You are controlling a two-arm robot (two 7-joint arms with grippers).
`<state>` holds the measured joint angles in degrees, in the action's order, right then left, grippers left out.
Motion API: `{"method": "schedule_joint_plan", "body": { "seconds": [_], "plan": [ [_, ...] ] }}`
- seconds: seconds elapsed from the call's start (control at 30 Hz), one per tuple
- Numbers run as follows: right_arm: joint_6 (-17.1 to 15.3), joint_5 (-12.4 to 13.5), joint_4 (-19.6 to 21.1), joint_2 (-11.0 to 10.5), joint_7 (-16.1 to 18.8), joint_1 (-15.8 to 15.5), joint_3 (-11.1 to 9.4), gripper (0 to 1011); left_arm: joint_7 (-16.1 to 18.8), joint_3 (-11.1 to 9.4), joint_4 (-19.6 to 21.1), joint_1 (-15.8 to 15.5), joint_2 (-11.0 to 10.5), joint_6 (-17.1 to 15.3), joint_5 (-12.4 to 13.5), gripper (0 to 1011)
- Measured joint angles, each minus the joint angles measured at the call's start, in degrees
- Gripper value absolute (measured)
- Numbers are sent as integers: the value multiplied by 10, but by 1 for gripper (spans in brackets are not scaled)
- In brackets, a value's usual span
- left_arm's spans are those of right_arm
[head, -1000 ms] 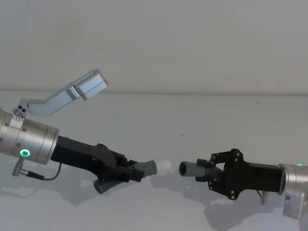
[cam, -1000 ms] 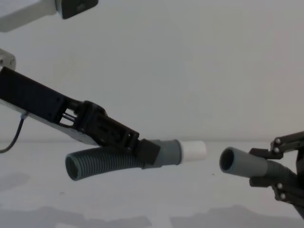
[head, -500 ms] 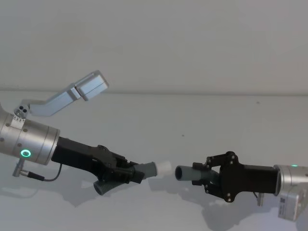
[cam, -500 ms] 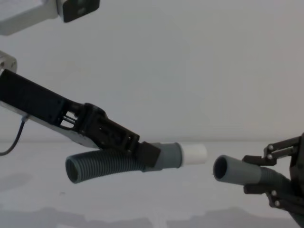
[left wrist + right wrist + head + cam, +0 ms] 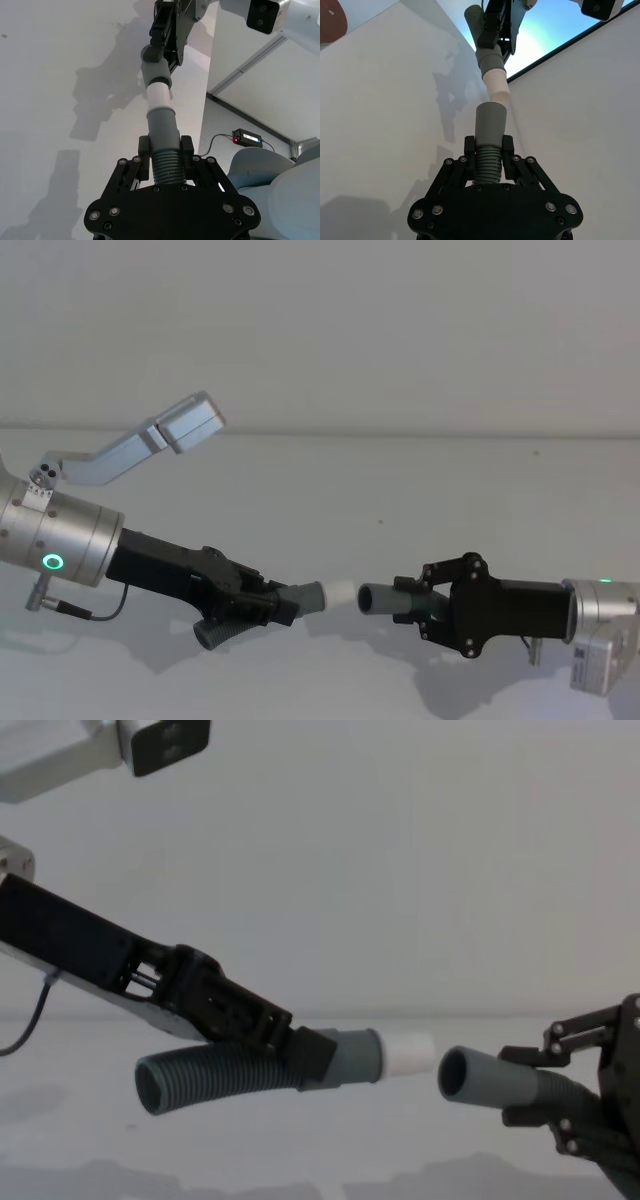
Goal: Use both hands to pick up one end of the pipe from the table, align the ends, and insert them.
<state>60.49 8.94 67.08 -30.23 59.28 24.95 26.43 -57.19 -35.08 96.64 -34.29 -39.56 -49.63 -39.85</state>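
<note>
Over the white table (image 5: 400, 490), each gripper holds a short piece of dark ribbed pipe. My left gripper (image 5: 280, 606) (image 5: 305, 1060) (image 5: 165, 150) is shut on the pipe just behind a grey cuff (image 5: 356, 1056) with a white tube tip (image 5: 408, 1053) (image 5: 341, 592). The bare ribbed open end (image 5: 155, 1086) hangs behind it. From the right, my right gripper (image 5: 415, 598) (image 5: 540, 1096) (image 5: 488, 147) is shut on the pipe behind the open socket cuff (image 5: 470, 1078) (image 5: 490, 122). The two ends face each other almost in line, a narrow gap apart.
The left arm's silver wrist camera bracket (image 5: 150, 440) sticks up over the table's back left. In the left wrist view, the table edge gives way to a floor with a small black box (image 5: 248, 136) and a grey seat (image 5: 265, 170).
My right gripper has moved left with the socket cuff, closing most of the gap to the white tip. The left gripper has sunk slightly with its pipe.
</note>
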Motion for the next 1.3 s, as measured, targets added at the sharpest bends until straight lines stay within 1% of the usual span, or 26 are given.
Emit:
{"method": "schedule_joint_plan", "body": {
  "seconds": [0.9, 1.3],
  "plan": [
    [-8, -9, 1, 0, -9, 11, 13, 277, -4, -18, -19, -17, 2, 7, -8, 349],
    [-17, -13, 0, 1, -14, 16, 20, 277, -4, -23, -22, -21, 0, 8, -14, 349]
  ]
}}
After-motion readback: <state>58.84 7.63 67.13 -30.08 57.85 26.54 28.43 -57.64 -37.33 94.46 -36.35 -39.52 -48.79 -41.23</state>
